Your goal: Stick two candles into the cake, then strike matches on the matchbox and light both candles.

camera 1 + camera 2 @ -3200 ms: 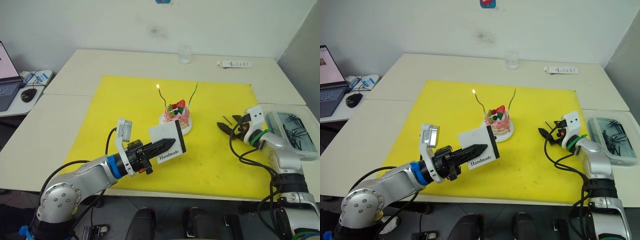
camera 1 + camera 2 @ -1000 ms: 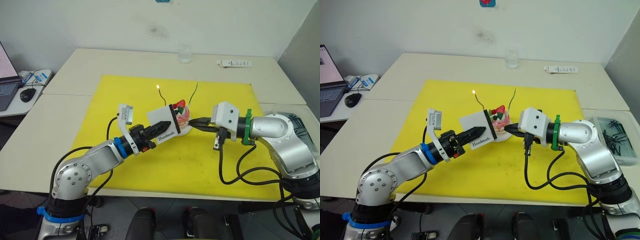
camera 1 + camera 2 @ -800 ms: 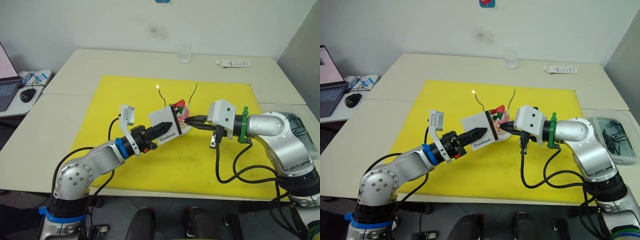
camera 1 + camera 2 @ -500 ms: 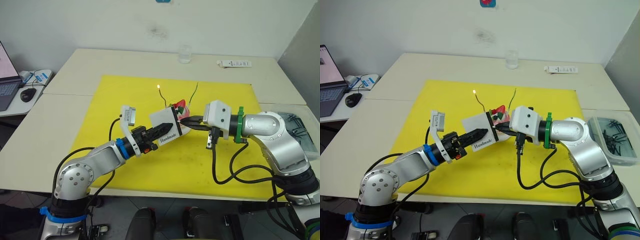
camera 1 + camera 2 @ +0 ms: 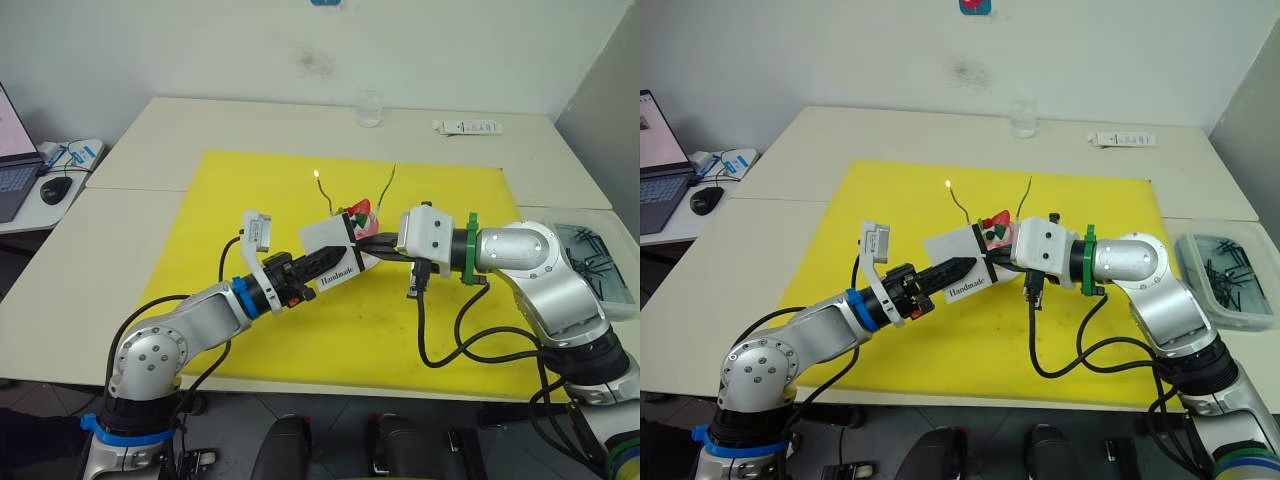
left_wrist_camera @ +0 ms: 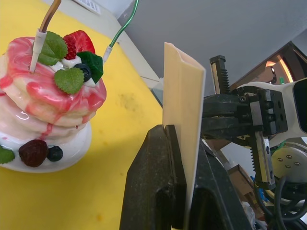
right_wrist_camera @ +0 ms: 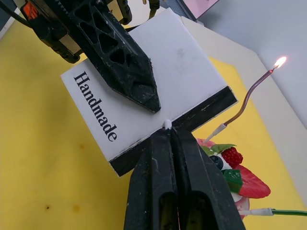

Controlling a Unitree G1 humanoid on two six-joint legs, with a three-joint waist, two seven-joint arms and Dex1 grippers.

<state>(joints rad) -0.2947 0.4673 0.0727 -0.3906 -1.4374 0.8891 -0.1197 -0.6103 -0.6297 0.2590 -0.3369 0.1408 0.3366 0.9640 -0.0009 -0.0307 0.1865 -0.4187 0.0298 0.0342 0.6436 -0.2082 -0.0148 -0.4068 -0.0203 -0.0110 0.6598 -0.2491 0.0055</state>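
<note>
Right wrist view: right gripper has its two black fingers pinched tight on a thin match, whose pale head touches the black striking strip of the flat white "Handmade" matchbox. Left gripper is clamped on that box, holding it up off the mat just in front of the small round pink layered cake on its white plate. Both thin wavy candles stand in the cake: the brownish one already burns, the green one is unlit. Step in hand looks like striking the second match (no flame on it yet). Next move likely needs a quick drag along the strip while the left arm keeps the box steady, then carrying the flame to the green candle's tip. Surface is a yellow mat over pale beige tables; plain white wall behind, a clear glass and a white power strip at the far edge, a clear box of dark sticks on the right, a laptop and a mouse off left.
</note>
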